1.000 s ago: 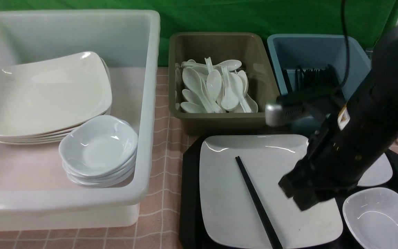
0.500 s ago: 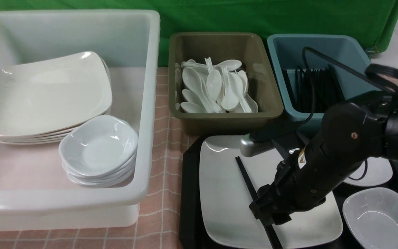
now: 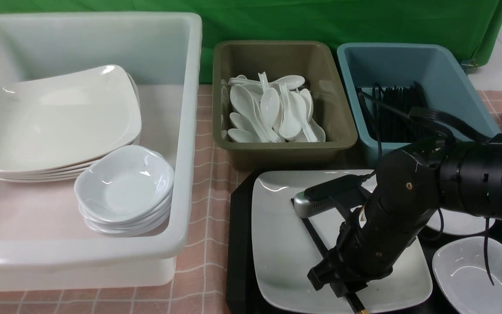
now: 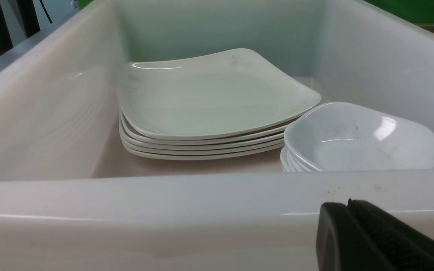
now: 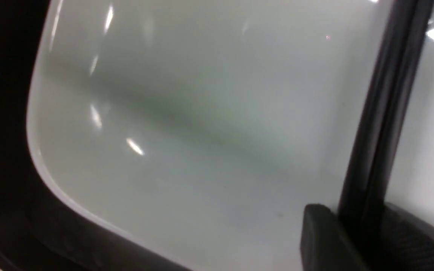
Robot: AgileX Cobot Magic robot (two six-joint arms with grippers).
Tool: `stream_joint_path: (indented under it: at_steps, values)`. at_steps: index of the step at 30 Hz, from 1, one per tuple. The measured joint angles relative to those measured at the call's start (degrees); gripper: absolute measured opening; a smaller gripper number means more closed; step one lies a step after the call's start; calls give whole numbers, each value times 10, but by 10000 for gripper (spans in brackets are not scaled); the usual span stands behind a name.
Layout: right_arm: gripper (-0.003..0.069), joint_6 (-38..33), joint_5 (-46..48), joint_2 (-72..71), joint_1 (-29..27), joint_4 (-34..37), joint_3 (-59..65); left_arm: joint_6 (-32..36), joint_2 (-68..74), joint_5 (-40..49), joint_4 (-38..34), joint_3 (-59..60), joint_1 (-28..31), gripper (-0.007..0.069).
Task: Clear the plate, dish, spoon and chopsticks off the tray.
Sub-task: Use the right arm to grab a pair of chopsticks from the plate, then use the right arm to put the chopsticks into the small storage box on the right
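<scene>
Front view: my right gripper (image 3: 342, 285) is down on the near end of the chopsticks (image 3: 318, 240), which lie slantwise across the plate (image 3: 281, 253) on the tray (image 3: 239, 261). I judge this the chopstick step, at the grasp. A small dish (image 3: 473, 274) waits on the tray's right side. I see no spoon on the tray, though my arm hides part of it. The next move calls for a straight lift, then a carry to the blue tub (image 3: 408, 65) behind, where other black sticks lie.

Left wrist view: my left gripper (image 4: 352, 226) hangs outside the white bin (image 4: 202, 195). Only a black corner of it shows, so I cannot tell how far apart its jaws stand.

Right wrist view: two black fingers (image 5: 320, 237) sit at either side of the chopsticks (image 5: 382, 113), still closing, so I take the jaws as not yet shut on the pair. The sticks are thin, straight and matt; the plate (image 5: 202, 131) beneath is glossy and slick with a rounded corner, so the sticks may slide or scissor apart
</scene>
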Motion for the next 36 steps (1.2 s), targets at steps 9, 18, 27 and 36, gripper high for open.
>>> stream_joint_path:
  at_steps: [9,18,27,36]
  values:
    - [177,-10,88,-12,0,0,-41,0,0,0,0,0,0,5]
    - [177,-43,175,-136,-9,-39,-153,0,0,0,0,0,0,5]
    - [177,-4,-127,-137,-126,-93,-195,0,0,0,0,0,0,5]
    - [177,62,-414,19,-247,-95,-198,0,0,0,0,0,0,5]
